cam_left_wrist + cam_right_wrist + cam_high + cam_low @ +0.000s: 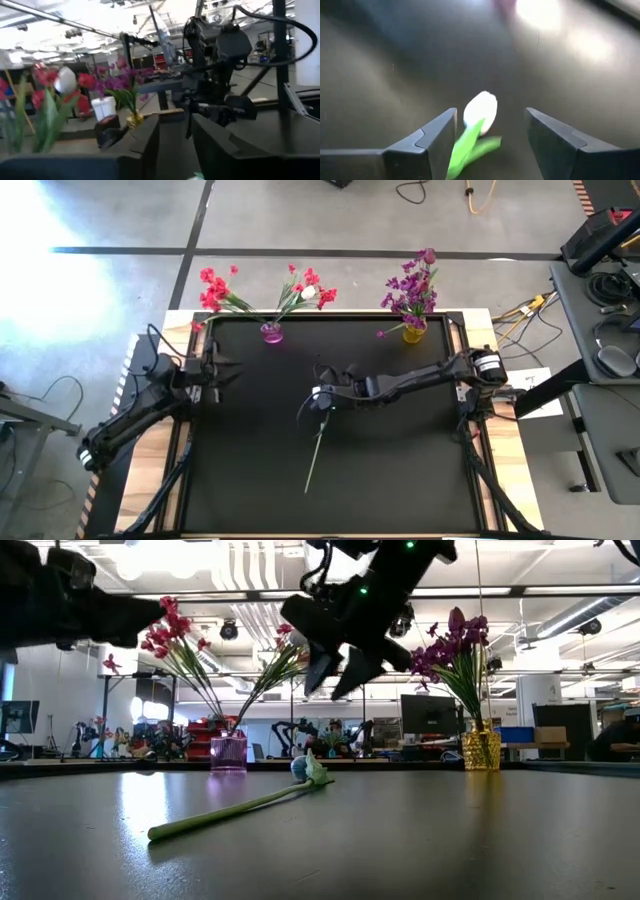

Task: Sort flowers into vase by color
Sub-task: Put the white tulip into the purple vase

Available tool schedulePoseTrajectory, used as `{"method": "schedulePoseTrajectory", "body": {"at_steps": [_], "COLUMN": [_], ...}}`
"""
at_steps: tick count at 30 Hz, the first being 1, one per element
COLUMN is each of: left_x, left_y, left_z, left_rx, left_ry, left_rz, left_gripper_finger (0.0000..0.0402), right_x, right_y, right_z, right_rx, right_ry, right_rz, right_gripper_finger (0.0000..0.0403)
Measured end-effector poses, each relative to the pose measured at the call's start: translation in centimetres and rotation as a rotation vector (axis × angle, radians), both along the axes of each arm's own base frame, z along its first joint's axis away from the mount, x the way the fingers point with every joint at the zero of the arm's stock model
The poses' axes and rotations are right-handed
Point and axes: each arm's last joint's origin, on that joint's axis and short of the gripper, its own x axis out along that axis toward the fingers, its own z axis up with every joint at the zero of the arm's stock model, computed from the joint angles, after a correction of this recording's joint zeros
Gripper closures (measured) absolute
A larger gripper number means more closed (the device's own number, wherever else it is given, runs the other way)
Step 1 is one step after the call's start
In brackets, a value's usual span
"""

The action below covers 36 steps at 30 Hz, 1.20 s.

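Descent wanted now: right gripper [490,135], fingers spread above white tulip-like bud on long green stem [318,442], straight down astride stem just behind bud, then clamp gently.

Table top [400,470] matte black, w/ pale wood edges showing left & right. Lone flower [318,430] near the middle: white bud, light green stem & leaves. Far left vase [271,333] is clear pink/magenta, holding red-pink blooms plus one white bud, green stems. Far right vase [413,332] is yellow/amber w/ a bumpy texture, holding purple blooms & one dark pink bud. Both arms black. Floor beyond is grey w/ dark lines
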Motion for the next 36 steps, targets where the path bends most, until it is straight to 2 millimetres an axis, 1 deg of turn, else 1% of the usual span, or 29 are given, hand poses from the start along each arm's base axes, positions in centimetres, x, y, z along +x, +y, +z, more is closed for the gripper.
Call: {"method": "schedulePoseTrajectory", "body": {"at_steps": [3,7,9,12,18,21,23,26,29,32,36], "left_x": [0.3,0.3,0.3,0.3,0.3,0.4,0.4,0.4,0.4,0.4,0.4], "left_y": [0.0,-0.1,-0.2,-0.2,-0.2,-0.2,-0.2,-0.1,-0.1,-0.1,-0.1], "left_z": [-0.9,-0.8,-0.7,-0.7,-0.7,-0.7,-0.7,-0.8,-0.8,-0.8,-0.8], "left_rx": [-0.002,0.002,0.010,0.011,0.015,0.008,0.005,0.002,0.001,0.002,0.000], "left_ry": [0.004,-0.008,-0.017,-0.017,-0.015,-0.012,-0.011,-0.008,-0.008,-0.009,-0.008], "left_rz": [-0.018,-0.013,-0.018,-0.020,-0.020,-0.021,-0.021,-0.021,-0.021,-0.021,-0.016], "left_gripper_finger": [0.0325,0.0352,0.0361,0.0365,0.0365,0.0366,0.0366,0.0366,0.0366,0.0366,0.0366], "right_x": [-0.7,-1.2,-1.0,-0.6,0.6,0.9,1.2,1.5,1.5,1.8,2.5], "right_y": [0.6,1.3,1.6,2.0,2.6,2.7,2.7,2.5,2.2,1.8,0.5], "right_z": [-0.5,-1.5,-2.2,-3.1,-5.0,-6.3,-7.2,-7.6,-7.6,-7.3,-6.5], "right_rx": [0.116,0.290,0.348,0.429,0.525,0.543,0.542,0.543,0.519,0.457,0.390], "right_ry": [0.037,0.058,0.061,0.054,0.014,0.017,0.013,0.004,0.009,0.004,-0.005], "right_rz": [-0.049,-0.130,-0.156,-0.176,-0.211,-0.244,-0.248,-0.249,-0.239,-0.210,-0.160], "right_gripper_finger": [0.0193,0.0197,0.0188,0.0165,0.0117,0.0113,0.0119,0.0143,0.0185,0.0242,0.0324]}}
